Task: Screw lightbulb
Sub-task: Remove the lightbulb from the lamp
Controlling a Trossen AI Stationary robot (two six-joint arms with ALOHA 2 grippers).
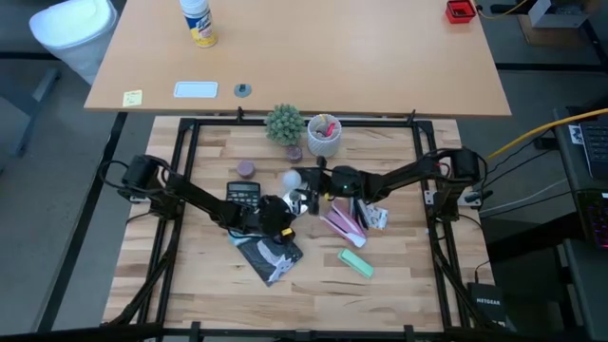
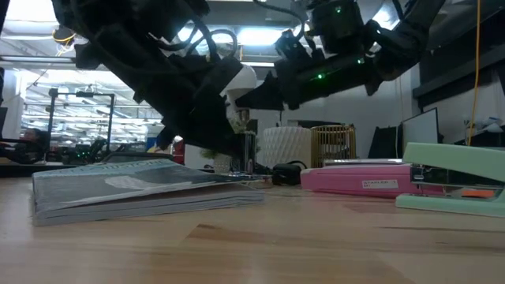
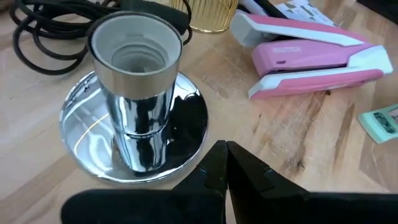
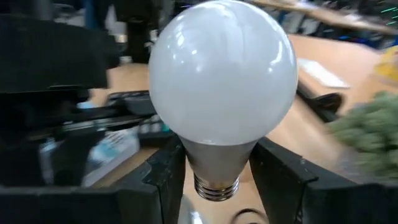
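Butcher-block planks fill the lower half of the high view, with a paler desk across the top. At left centre of that frame the left gripper (image 1: 274, 217) sits low by the calculator (image 1: 243, 195), a booklet (image 1: 269, 254) just below it; in its wrist view the fingers (image 3: 219, 163) are pressed together right beside the chrome lamp base (image 3: 134, 134), whose socket (image 3: 135, 53) stands upright and empty. Just right of centre, the right gripper (image 1: 318, 180) pinches the lightbulb (image 4: 222, 79) by its grey neck, globe toward the wrist camera, screw end (image 4: 216, 185) pointing away. Farther right lie a pink stapler (image 3: 311, 53) and a mint one (image 1: 355, 262).

The carry seems to be in hand; threading has not begun (the bulb is still clear of the socket). Next, I judge, the screw end must centre over the socket, descend, then rotate.
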